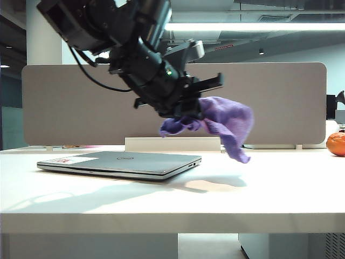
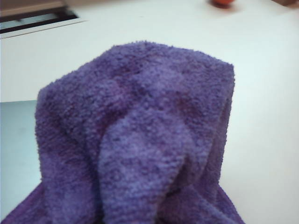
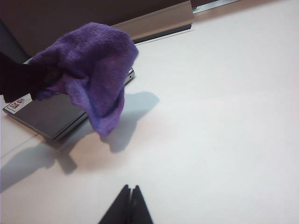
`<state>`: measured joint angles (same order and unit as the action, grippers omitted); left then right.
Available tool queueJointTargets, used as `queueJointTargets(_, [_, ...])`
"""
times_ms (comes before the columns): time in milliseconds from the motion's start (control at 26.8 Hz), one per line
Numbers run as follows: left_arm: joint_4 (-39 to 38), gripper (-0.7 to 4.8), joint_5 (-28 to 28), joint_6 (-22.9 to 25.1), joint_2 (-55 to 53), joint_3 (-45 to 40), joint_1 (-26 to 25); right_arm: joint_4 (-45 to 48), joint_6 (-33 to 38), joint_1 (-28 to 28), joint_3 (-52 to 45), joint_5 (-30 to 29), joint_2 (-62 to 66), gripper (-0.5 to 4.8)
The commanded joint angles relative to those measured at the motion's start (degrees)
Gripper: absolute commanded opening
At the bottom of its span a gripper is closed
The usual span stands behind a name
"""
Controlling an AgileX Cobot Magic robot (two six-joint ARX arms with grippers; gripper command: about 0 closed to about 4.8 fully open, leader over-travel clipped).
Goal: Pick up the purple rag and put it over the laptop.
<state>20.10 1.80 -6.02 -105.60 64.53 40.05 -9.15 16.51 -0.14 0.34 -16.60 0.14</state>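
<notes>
The left gripper (image 1: 197,105) hangs in the air above the worktop (image 1: 269,189), a little past the right end of the laptop (image 1: 121,163), and its jaws are clamped tight on the purple rag (image 1: 229,124). The rag is clear of the worktop: one bunched end sits in the jaws, and the rest droops down and to the right in loose folds, its lowest tip dangling above the bare white surface just beyond the laptop's right front corner. In the left wrist view the rag (image 2: 135,140) fills most of the frame, so the fingers themselves are hidden behind the cloth. The laptop lies closed and flat toward the left side of the worktop, its lid facing up with a small dark logo in the middle and a white-and-red sticker (image 1: 73,159) at the front left corner. The right gripper (image 3: 128,198) is pulled back near the front of the worktop, well apart from the rag (image 3: 91,70) and the laptop (image 3: 51,114), its two fingertips pressed together with nothing between them.
</notes>
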Motion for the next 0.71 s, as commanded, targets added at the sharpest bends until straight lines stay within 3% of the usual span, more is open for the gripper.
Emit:
queueJointTargets(37, [-0.37,-0.06,0.15,0.02,0.48,0.15,-3.96,0.39,-0.04,0.04,-0.20,-0.04,-0.04,0.22])
queueJointTargets(710, [-5.44,-0.04,0.98,0.77,-0.44,0.15,-19.98,0.39,-0.07,0.04,-0.20,-0.04,-0.04,0.22])
